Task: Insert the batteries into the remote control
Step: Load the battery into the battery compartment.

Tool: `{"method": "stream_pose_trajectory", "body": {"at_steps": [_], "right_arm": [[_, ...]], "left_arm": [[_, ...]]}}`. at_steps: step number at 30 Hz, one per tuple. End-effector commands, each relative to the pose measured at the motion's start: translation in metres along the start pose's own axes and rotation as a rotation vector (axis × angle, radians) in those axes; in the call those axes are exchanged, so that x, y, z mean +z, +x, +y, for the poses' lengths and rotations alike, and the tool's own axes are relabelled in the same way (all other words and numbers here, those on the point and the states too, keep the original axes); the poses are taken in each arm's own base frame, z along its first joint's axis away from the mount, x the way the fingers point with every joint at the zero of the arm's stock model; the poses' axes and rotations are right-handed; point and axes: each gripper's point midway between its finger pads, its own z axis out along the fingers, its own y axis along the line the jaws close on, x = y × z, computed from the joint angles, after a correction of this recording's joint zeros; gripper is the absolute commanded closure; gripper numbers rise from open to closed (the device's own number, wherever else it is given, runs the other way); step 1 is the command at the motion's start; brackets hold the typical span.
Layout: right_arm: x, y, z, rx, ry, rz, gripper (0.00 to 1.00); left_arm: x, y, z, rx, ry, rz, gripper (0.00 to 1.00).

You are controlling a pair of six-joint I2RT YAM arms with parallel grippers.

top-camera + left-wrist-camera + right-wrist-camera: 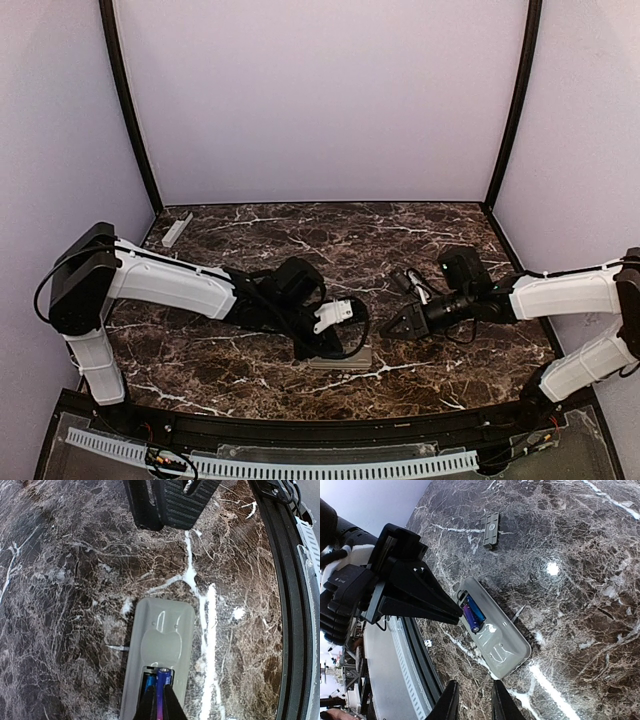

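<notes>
Left jaws pinching a blue battery (161,685) in the open compartment of the remote (162,630), second battery (150,682) seated beside it, remote back-up on the desk (60,605) near its front edge, right jaws slightly spread, empty

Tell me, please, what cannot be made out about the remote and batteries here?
Left wrist: the left gripper hides the batteries' near ends; the bottom edge cuts off the remote control.
Top view: that gripper covers most of the remote; no batteries show.
All views: the remote lies back up, buttons hidden.
Right wrist: whether the batteries sit fully home is too small to tell.
</notes>
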Motion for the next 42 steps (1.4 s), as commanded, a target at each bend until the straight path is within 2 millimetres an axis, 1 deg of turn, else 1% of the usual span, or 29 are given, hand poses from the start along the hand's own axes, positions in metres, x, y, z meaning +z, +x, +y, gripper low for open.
{"method": "stream_pose_trajectory", "body": {"at_steps": [1, 7, 15, 21, 27, 32, 34, 35, 37, 38, 40, 42], "right_arm": [[0.003, 0.0, 0.001, -0.005, -0.004, -0.003, 0.78], [0.003, 0.0, 0.001, -0.009, -0.007, -0.002, 0.79], [0.003, 0.0, 0.002, -0.006, -0.009, 0.003, 0.81], [0.004, -0.001, 0.002, -0.009, -0.007, 0.005, 0.82], [0.008, -0.003, 0.005, -0.021, -0.004, 0.019, 0.84], [0.014, -0.002, 0.007, -0.029, 0.0, 0.038, 0.85], [0.018, -0.001, 0.008, -0.028, 0.006, 0.047, 0.87], [0.02, 0.001, 0.008, -0.031, 0.009, 0.053, 0.89], [0.024, 0.002, 0.008, -0.03, 0.018, 0.063, 0.9], [0.027, 0.003, 0.008, -0.031, 0.023, 0.069, 0.91], [0.032, 0.004, 0.008, -0.027, 0.025, 0.083, 0.93], [0.036, 0.005, 0.01, -0.026, 0.027, 0.095, 0.94]], "left_arm": [[0.004, 0.0, -0.004, 0.018, 0.021, 0.011, 0.94], [0.006, 0.007, -0.009, 0.024, 0.04, 0.029, 0.98], [0.015, 0.031, -0.009, 0.016, 0.041, 0.101, 1.0], [0.013, 0.045, -0.008, 0.021, 0.028, 0.155, 1.0], [0.007, 0.051, -0.006, 0.022, 0.003, 0.175, 1.0], [0.001, 0.047, -0.003, 0.026, -0.023, 0.16, 0.98], [-0.002, 0.046, -0.003, 0.025, -0.033, 0.16, 0.96], [-0.003, 0.044, -0.001, 0.025, -0.043, 0.157, 0.94], [-0.007, 0.038, 0.0, 0.028, -0.054, 0.132, 0.86], [-0.012, 0.031, 0.001, 0.028, -0.063, 0.106, 0.8], [-0.019, 0.021, 0.003, 0.029, -0.083, 0.063, 0.75], [-0.026, 0.013, 0.005, 0.026, -0.106, 0.024, 0.73]]}}
